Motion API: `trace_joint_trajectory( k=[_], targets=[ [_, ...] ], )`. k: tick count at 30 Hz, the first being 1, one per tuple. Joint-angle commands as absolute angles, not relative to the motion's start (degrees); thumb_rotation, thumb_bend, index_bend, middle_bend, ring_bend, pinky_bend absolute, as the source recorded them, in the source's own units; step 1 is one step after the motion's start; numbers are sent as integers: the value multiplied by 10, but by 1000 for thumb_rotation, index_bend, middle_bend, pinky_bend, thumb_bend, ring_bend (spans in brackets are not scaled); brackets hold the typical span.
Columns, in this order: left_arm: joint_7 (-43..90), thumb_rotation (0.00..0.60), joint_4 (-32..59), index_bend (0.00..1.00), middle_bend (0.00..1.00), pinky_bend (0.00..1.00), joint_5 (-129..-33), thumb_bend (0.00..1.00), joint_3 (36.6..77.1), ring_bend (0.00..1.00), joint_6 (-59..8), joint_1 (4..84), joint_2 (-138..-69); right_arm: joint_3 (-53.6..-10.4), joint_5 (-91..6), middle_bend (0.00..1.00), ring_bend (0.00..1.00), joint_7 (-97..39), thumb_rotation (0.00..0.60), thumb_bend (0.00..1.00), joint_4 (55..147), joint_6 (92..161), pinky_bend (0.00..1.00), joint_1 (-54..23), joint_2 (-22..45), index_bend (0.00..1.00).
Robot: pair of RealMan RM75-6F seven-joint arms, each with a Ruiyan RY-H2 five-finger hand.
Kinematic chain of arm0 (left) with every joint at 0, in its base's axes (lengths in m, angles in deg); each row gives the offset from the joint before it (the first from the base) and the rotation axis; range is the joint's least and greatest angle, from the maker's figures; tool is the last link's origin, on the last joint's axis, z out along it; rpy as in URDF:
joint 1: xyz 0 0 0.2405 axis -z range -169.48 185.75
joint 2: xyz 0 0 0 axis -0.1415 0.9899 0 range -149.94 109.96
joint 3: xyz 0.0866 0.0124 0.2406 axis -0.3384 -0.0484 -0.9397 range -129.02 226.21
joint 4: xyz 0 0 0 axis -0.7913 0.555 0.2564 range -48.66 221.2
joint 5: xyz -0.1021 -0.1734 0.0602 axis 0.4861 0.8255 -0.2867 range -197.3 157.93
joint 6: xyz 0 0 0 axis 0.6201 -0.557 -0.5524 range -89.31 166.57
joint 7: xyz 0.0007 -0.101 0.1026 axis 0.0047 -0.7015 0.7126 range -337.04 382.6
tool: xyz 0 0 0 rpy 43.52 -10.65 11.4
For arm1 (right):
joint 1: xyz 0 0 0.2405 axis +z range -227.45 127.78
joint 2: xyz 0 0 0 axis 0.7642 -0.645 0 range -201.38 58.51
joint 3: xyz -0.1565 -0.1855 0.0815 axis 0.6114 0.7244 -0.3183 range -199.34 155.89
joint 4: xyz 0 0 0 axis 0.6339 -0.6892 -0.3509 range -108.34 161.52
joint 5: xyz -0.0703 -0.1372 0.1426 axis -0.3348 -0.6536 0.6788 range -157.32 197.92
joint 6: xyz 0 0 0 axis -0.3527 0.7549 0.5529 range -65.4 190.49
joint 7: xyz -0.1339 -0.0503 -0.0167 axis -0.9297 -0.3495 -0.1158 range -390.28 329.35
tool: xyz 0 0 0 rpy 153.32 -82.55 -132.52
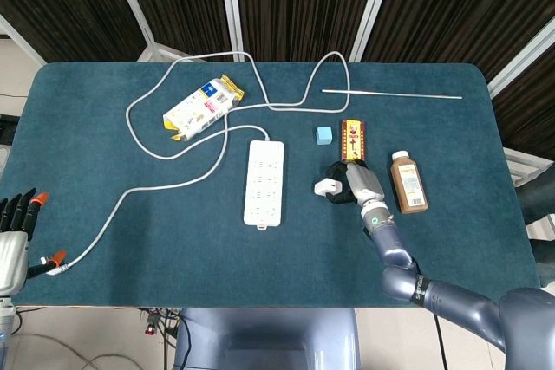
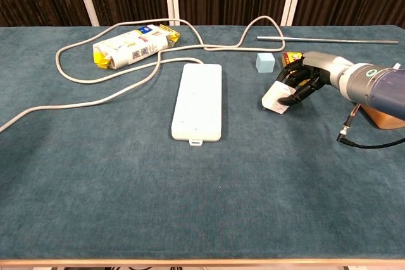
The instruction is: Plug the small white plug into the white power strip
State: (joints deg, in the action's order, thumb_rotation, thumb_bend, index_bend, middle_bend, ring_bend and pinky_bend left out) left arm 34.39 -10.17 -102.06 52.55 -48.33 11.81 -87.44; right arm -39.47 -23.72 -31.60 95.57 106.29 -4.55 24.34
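The white power strip (image 1: 264,182) (image 2: 198,100) lies flat mid-table, sockets up, its grey cable (image 1: 173,184) looping off to the left. Right of it, the small white plug (image 1: 325,186) (image 2: 274,97) sits tilted on the cloth. My right hand (image 1: 349,185) (image 2: 304,80) has its dark fingers curled around the plug's right side and grips it. At the table's near-left corner, over the table top, my left hand (image 1: 10,236) holds nothing, and its fingers stand apart. The chest view does not show that hand.
A light-blue cube (image 1: 323,135) and a red-and-yellow box (image 1: 352,139) lie just behind my right hand. A brown bottle (image 1: 408,182) lies to its right. A snack bag (image 1: 202,107) sits back left, and a thin metal rod (image 1: 390,93) back right. The cable's end (image 1: 52,259) lies near my left hand.
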Motion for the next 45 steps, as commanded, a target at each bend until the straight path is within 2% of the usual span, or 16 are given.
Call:
trace_joint_trajectory(
  k=[1, 7, 14, 21, 31, 34, 39, 45],
  targets=[
    [346, 600, -102, 112, 0, 0, -1020, 126, 525, 0, -483, 118, -875, -396, -238, 441, 254, -314, 600, 400, 957, 1061, 0, -46, 243, 400],
    [348, 600, -102, 113, 0, 0, -1018, 126, 525, 0, -481, 119, -876, -394, -242, 441, 254, -315, 600, 442, 959, 1057, 0, -47, 242, 407],
    [347, 600, -103, 114, 0, 0, -1020, 126, 522, 0, -476, 121, -875, -394, -244, 442, 254, -320, 600, 444, 961, 1056, 0, -45, 243, 416],
    [348, 600, -104, 114, 0, 0, -1019, 126, 521, 0, -473, 122, -875, -397, -249, 508, 308, -317, 600, 480, 962, 1061, 0, -46, 248, 538],
    [343, 600, -108, 116, 0, 0, -1017, 126, 519, 0, -469, 122, -871, -394, -301, 540, 331, -301, 600, 536, 967, 1078, 0, -51, 248, 598],
    [344, 600, -109, 116, 0, 0, -1016, 126, 519, 0, -468, 123, -870, -390, -326, 541, 331, -310, 600, 553, 983, 1090, 0, -51, 237, 631],
    [339, 600, -110, 116, 0, 0, -1015, 126, 521, 0, -472, 121, -867, -388, -349, 542, 334, -338, 600, 553, 1033, 1102, 0, -48, 204, 633],
    [332, 600, -109, 116, 0, 0, -1012, 126, 526, 0, -485, 116, -865, -386, -331, 542, 336, -428, 600, 553, 1103, 1102, 0, -23, 157, 633]
  ],
)
